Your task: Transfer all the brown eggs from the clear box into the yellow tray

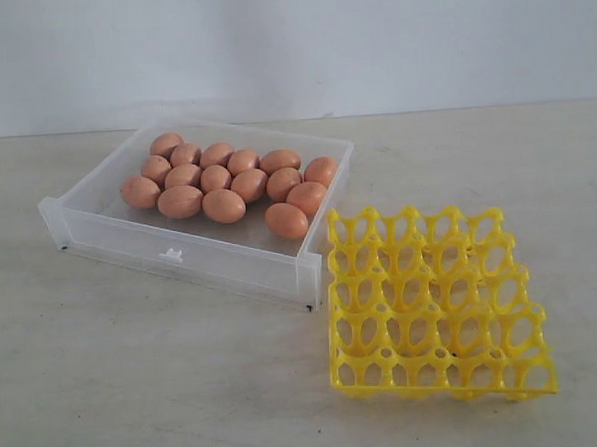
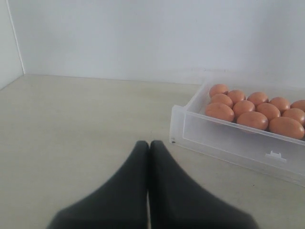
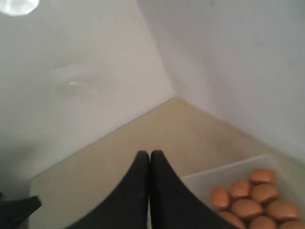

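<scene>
approx 16 brown eggs (image 1: pixel 215 178), smooth, orange-brown, oval, all alike, lie on their sides in a tight cluster w/ many touching, all inside the clear box (image 1: pixel 180 252), mostly toward its back and middle; one egg sits a bit apart nr the right front corner. box is shallow, rectangular, see-through plastic w/ low walls, lying flat, turned at an angle in the exterior view. yellow tray (image 1: pixel 437 388), bright yellow square lattice of round cells w/ raised posts, lies flat just beside the box's right front corner, on the right; can't tell if they touch.
</scene>
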Robot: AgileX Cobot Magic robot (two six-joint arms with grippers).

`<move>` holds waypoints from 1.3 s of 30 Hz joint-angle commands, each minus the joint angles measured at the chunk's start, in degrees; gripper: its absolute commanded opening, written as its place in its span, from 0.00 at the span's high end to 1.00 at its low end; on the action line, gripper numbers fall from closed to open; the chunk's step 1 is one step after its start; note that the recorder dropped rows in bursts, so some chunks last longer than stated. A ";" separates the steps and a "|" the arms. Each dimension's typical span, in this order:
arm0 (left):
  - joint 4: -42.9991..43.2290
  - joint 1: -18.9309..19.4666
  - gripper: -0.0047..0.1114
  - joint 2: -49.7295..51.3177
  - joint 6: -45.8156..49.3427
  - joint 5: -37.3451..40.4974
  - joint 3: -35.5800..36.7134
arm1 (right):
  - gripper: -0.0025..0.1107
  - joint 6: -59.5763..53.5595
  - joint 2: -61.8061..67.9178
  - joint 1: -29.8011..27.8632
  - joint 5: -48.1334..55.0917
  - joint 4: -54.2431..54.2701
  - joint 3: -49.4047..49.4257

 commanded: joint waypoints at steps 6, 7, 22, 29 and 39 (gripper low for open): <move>-0.31 -0.21 1.00 -0.17 0.03 0.00 -0.15 | 0.98 -22.67 7.06 29.30 23.12 -1.52 -3.20; -0.31 -0.21 1.00 -0.17 0.03 0.00 -0.15 | 0.98 -27.84 7.06 33.29 34.08 -1.52 -2.81; -0.31 -0.21 1.00 -0.17 0.03 0.00 -0.15 | 0.98 -134.13 24.56 37.11 130.50 110.78 -14.70; -0.31 -0.21 1.00 -0.17 0.03 0.00 -0.15 | 0.92 -134.34 28.58 29.04 130.50 109.47 -23.28; -0.31 -0.21 1.00 -0.17 0.03 0.00 -0.15 | 0.42 -128.14 37.36 29.13 122.63 98.42 -23.28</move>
